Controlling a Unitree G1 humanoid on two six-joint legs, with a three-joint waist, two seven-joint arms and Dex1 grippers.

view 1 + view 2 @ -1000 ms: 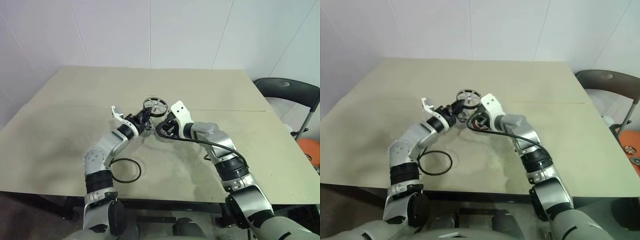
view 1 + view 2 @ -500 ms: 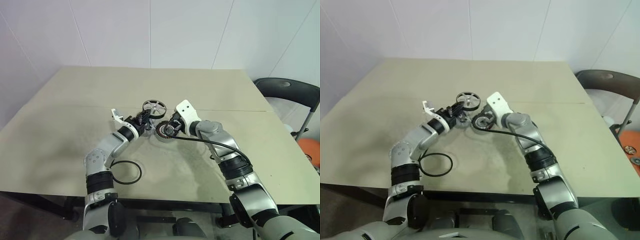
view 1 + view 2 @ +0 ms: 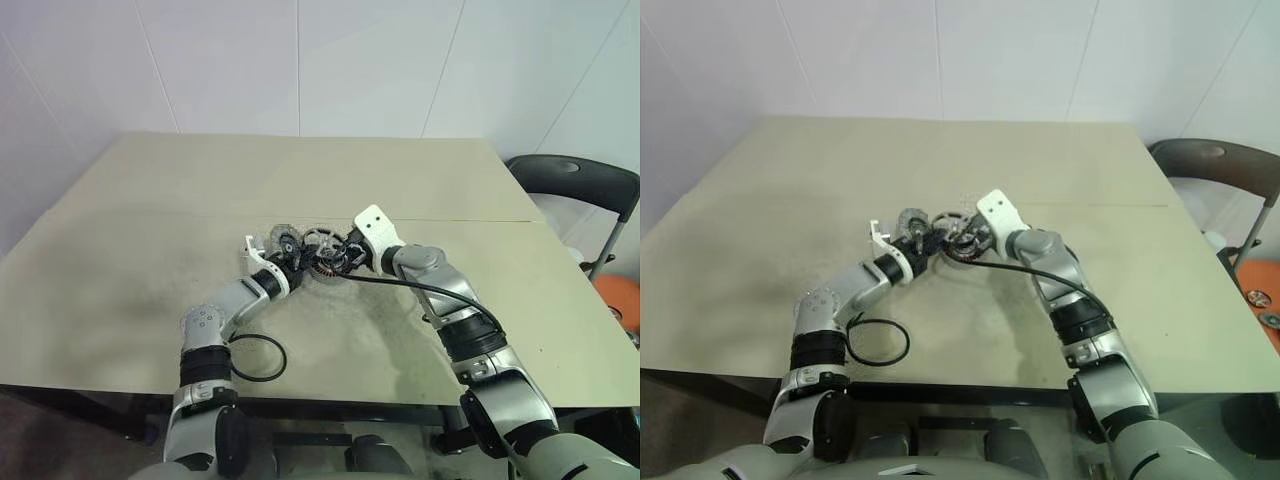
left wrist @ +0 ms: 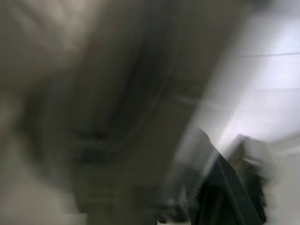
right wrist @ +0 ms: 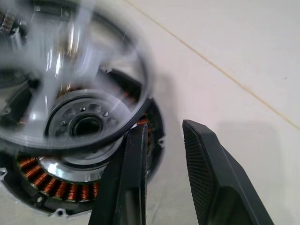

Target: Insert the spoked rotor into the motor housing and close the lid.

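Housing (image 5: 70,187) sits on the table (image 3: 400,180) near its middle, copper windings up. Right gripper (image 5: 161,183) is partly open at the housing's rim, one finger (image 5: 129,183) against the edge. Left gripper (image 3: 290,258) is closed on the rotor (image 5: 70,89), which hovers tilted just over the housing. Black ring (image 3: 255,358) lies well apart, nearer the table's front edge.

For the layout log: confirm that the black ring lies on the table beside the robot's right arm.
Wrong arm. The black ring lies on the table beside the robot's left arm, as the left eye view shows.
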